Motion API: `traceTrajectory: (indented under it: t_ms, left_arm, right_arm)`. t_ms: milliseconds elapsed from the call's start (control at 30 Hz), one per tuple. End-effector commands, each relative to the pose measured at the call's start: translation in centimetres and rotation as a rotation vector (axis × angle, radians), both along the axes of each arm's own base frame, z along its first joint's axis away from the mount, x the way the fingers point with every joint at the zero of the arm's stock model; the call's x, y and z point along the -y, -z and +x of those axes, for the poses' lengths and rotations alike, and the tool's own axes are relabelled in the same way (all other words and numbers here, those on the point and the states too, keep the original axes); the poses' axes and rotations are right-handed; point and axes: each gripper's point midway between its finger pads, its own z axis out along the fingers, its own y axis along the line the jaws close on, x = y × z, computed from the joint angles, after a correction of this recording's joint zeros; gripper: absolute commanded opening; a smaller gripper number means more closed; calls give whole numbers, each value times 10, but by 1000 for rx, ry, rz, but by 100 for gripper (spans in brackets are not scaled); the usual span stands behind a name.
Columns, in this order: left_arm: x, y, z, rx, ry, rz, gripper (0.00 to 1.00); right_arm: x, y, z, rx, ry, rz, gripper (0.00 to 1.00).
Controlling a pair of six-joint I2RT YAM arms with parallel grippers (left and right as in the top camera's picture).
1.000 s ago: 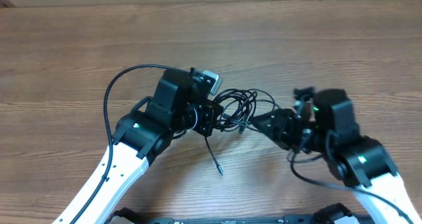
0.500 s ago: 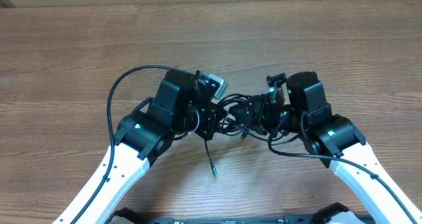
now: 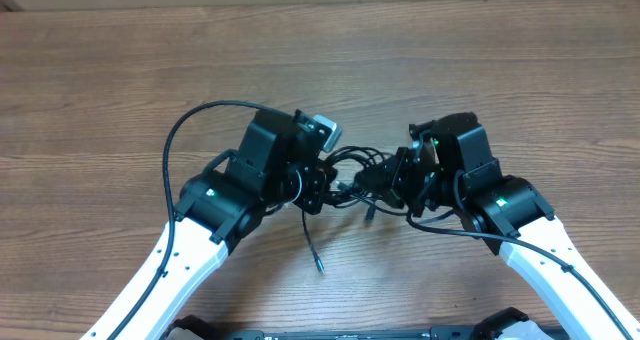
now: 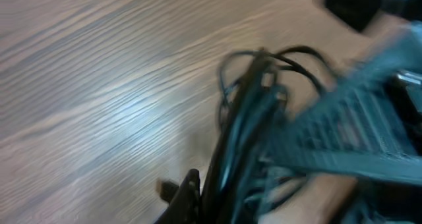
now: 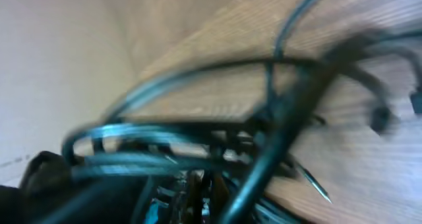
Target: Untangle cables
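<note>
Overhead view: two white-and-black arms meet nose to nose mid-table, w/ the tangle of thin black cables strung between them.
Cables: bunched well above the wood-grain tabletop, near its middle; loops stick out toward the far edge, one loose cord drops toward the near edge and ends in a small plug tip hanging in the air.
Left gripper: clamped on the left side of the bundle; wrist cam shows cords running right up along its finger (blurry, can't pick out which strand).
Right gripper: jaws closed at the right side of the bundle; looks like it has a strand or two, though the right wrist cam is too smeared to say which.
Why held this way: prob. one side anchors the knot while the other gets a hold to draw a loop out; a grip from opposite ends gives room to pull apart.
Progress: early, I'd judge; the knot's tight, more than one tail free.
Risk: pulling could tighten the knot rather than free it.
</note>
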Motion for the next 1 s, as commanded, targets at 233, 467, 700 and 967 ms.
traceTrajectory:
  t_ms: [233, 467, 700, 967]
  left_arm:
    - [-69, 18, 27, -26, -509, 167, 4]
    - [-69, 18, 27, -31, -514, 164, 4]
    - [-63, 17, 27, -56, -527, 115, 4]
    - [-58, 16, 26, -68, -514, 94, 4]
  right_arm:
    - [12, -11, -12, 38, 7, -35, 4]
    - [56, 9, -25, 5, 147, -241, 4]
    - [96, 26, -48, -53, 226, -421, 4]
    - [73, 10, -40, -6, 178, -299, 49]
